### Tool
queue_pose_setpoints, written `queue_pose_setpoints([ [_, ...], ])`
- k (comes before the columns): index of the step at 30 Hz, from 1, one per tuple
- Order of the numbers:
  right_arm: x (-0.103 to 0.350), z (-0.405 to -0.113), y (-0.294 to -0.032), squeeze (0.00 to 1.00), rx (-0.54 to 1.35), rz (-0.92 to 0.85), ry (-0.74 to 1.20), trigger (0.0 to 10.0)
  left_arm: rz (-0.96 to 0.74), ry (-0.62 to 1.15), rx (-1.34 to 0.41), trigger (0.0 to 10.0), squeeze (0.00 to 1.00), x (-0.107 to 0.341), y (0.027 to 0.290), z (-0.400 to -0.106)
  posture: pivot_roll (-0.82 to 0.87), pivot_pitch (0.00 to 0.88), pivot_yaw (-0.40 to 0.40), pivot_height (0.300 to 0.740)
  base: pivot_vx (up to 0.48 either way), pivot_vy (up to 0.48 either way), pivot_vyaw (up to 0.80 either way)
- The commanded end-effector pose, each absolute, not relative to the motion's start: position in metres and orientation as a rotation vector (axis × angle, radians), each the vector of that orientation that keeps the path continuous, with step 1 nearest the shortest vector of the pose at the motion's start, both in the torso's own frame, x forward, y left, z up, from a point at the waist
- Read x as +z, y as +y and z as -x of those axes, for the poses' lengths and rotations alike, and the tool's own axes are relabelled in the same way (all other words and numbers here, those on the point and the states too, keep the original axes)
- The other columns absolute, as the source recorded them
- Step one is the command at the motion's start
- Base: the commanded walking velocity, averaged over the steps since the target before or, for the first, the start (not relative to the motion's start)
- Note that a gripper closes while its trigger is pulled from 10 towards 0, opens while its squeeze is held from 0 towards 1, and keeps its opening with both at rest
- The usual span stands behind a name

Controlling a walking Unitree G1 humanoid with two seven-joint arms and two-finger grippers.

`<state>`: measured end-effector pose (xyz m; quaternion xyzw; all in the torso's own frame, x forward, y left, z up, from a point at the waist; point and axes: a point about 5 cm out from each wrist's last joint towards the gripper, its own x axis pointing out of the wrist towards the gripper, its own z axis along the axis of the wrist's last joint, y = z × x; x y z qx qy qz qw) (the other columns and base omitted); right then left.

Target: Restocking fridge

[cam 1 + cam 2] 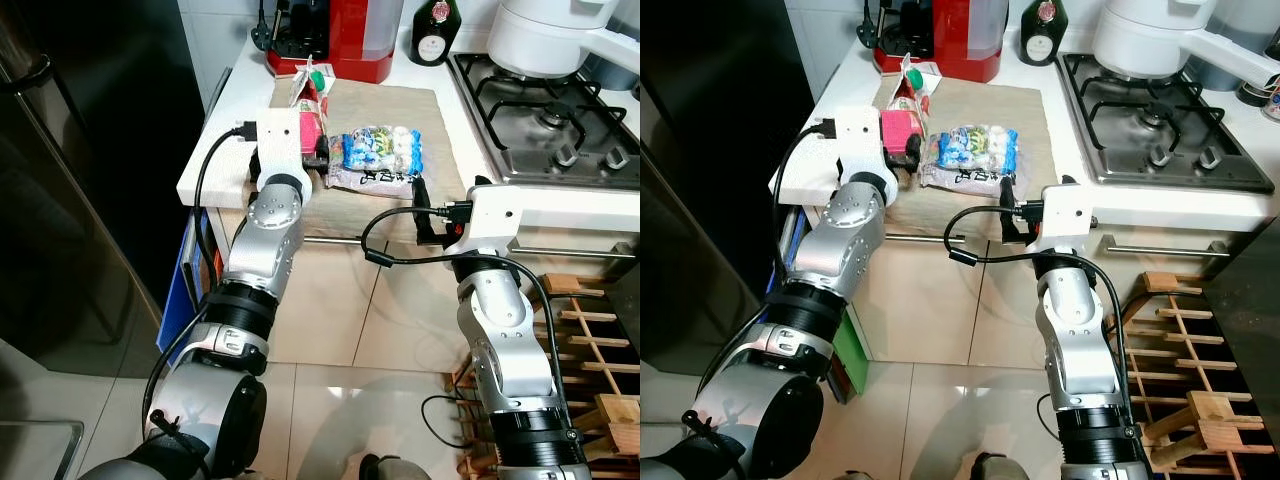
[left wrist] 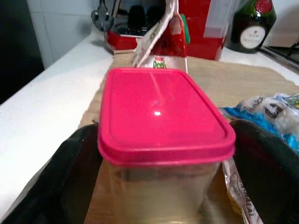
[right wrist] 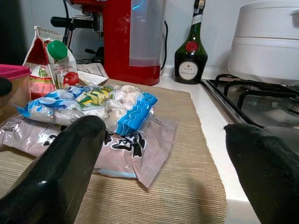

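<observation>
pink-lidded box point(image 2: 163, 135) sits between the left gripper point(image 2: 159, 186)'s open fingers, not squeezed yet; a loose pinch could drop it. right gripper point(image 3: 163, 154) waits open.

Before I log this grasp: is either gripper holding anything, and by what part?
Nothing is clearly held. The left gripper brackets the pink-lidded clear plastic container by its sides; contact is unclear. The right gripper is open.

We see a white table point(image 1: 215, 150) w/ woven mat point(image 1: 400, 110), gas hob point(image 1: 545, 125) at right, beige tiled floor point(image 1: 330, 330), wooden rack point(image 1: 590, 330) on the floor, white tiled wall point(image 2: 56, 23).
</observation>
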<state>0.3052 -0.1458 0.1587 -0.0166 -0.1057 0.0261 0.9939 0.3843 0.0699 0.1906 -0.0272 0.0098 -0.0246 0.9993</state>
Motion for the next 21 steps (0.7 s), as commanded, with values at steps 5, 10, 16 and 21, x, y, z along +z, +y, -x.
queue_pose_setpoints([
  [5, 0.158, -0.304, -0.146, 0.00, 0.053, 0.040, -0.202, 10.0, 0.053, 0.081, -0.050, 10.0, 0.00, 0.177, 0.069, -0.384, -0.14, 0.038, 0.034, 0.740, 0.000, 0.000, 0.00],
  [10, 0.158, -0.304, -0.146, 0.00, 0.053, 0.039, -0.201, 10.0, 0.039, 0.091, -0.029, 10.0, 0.00, 0.173, 0.073, -0.387, -0.14, 0.037, 0.035, 0.740, 0.000, 0.000, 0.00],
  [16, 0.158, -0.304, -0.146, 0.00, 0.053, 0.039, -0.201, 10.0, 0.027, 0.030, -0.006, 0.0, 0.00, 0.177, 0.083, -0.391, -0.14, 0.037, 0.035, 0.740, 0.000, 0.000, 0.00],
  [21, 0.158, -0.303, -0.146, 0.00, 0.052, 0.041, -0.201, 10.0, 0.029, -0.002, -0.017, 0.0, 0.00, 0.179, 0.083, -0.392, -0.14, 0.037, 0.035, 0.740, 0.000, 0.000, 0.00],
])
